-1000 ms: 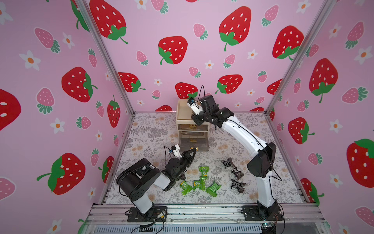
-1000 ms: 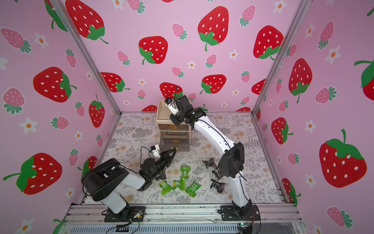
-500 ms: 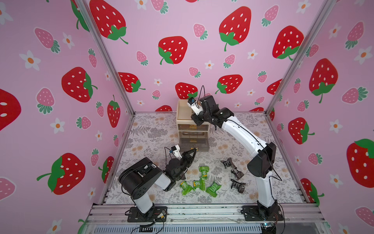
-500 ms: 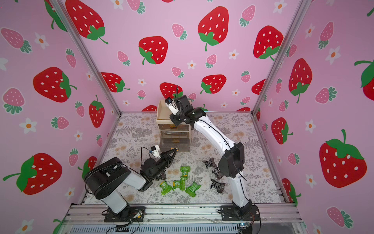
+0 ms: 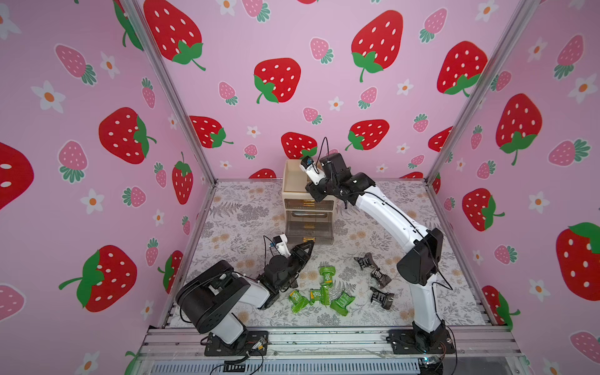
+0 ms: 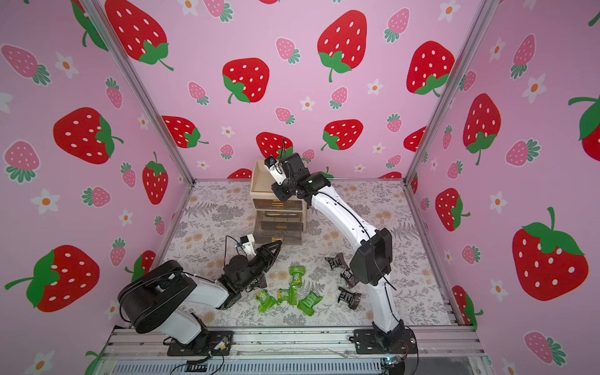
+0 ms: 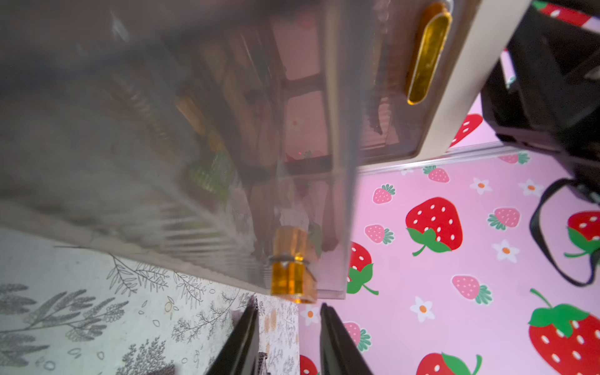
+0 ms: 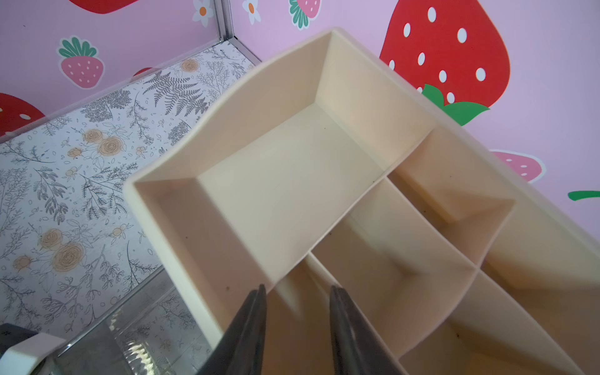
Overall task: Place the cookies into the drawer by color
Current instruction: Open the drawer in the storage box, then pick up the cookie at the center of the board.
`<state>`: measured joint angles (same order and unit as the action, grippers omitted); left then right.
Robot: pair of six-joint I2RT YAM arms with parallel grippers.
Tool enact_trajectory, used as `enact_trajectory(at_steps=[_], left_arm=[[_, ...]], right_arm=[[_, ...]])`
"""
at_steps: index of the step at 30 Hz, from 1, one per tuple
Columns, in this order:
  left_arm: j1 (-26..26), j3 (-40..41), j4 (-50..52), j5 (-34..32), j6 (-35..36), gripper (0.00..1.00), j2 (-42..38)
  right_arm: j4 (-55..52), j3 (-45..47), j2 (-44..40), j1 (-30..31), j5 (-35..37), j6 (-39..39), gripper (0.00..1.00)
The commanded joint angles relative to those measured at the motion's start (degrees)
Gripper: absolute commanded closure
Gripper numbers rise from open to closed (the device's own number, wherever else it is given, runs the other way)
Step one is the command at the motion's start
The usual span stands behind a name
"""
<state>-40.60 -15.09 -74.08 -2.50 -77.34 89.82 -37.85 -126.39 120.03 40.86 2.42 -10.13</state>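
1. Step in hand: bottom drawer (image 5: 308,229) of organizer (image 5: 286,183) stands pulled out; its handle (image 7: 290,269) sits just ahead of left claw (image 5: 310,245), beyond the tips and not between them; left claw released, holding nothing; judged: opening is done, loading not yet begun.
2. Right claw (image 8: 297,289) sits down in tray top (image 8: 227,130), above and well beyond left claw; partly open, with a gap between its fingers (image 8: 256,311); cannot tell whether a divider is pinched; judged to brace organizer.
3. Green cookies (image 5: 327,274) lie on mat (image 5: 233,214) behind left claw, near its wrist; black cookies (image 5: 378,276) lie beyond those, well apart from left claw, beside right arm (image 5: 389,211); one black packet partly under left arm (image 5: 279,269); no orange on mat.
4. Drawer contents: blurred through smoky wall; a green smear shows; cannot tell more.
5. Next, judged: left claw must back off handle, turn down over nearest green, straddle its waist rather than flared ends; foil looks slippery; then clear front wall and drop.
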Motion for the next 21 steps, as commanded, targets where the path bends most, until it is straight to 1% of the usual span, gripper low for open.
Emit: enact_trajectory(at_steps=[1, 2, 6, 9, 13, 14, 15, 18, 21], left_arm=[[-0.3, 0.4, 2.7, 1.4, 2.4, 0.47, -1.3], [-0.3, 0.5, 3.4, 1.1, 2.5, 0.45, -1.6], [-0.4, 1.0, 3.2, 1.0, 3.2, 0.44, -2.6], [-0.4, 0.5, 6.7, 2.0, 5.4, 0.38, -5.7], [-0.7, -2.5, 23.7, 2.7, 11.3, 0.37, -14.3], [-0.9, -3.2, 28.0, 2.5, 12.9, 0.37, -16.8], [-1.2, -3.5, 30.9, 2.0, 14.4, 0.37, -19.0], [-2.1, -3.7, 40.5, -0.7, 17.9, 0.38, -26.5], [-2.3, -4.0, 47.1, -0.3, 21.2, 0.37, -32.6]], right_arm=[[-1.6, 1.7, -1.3, -0.5, 0.6, 0.6, 0.62], [-1.4, 1.9, -1.5, -0.4, 0.6, 0.6, 0.62], [-1.2, 1.9, -1.7, -0.4, -0.3, 1.3, 0.61], [-1.8, 0.2, -2.4, -0.3, -3.4, 3.7, 0.55], [-1.4, -0.1, -4.8, -0.2, -8.1, 5.9, 0.46], [-1.4, 0.2, -5.5, -0.2, -8.8, 6.3, 0.42], [-1.3, 0.7, -6.2, -0.2, -9.1, 6.6, 0.41], [-0.5, 4.3, -10.2, -0.3, -11.9, 8.8, 0.38], [2.1, 11.5, -16.4, -0.2, -14.5, 13.1, 0.36]])
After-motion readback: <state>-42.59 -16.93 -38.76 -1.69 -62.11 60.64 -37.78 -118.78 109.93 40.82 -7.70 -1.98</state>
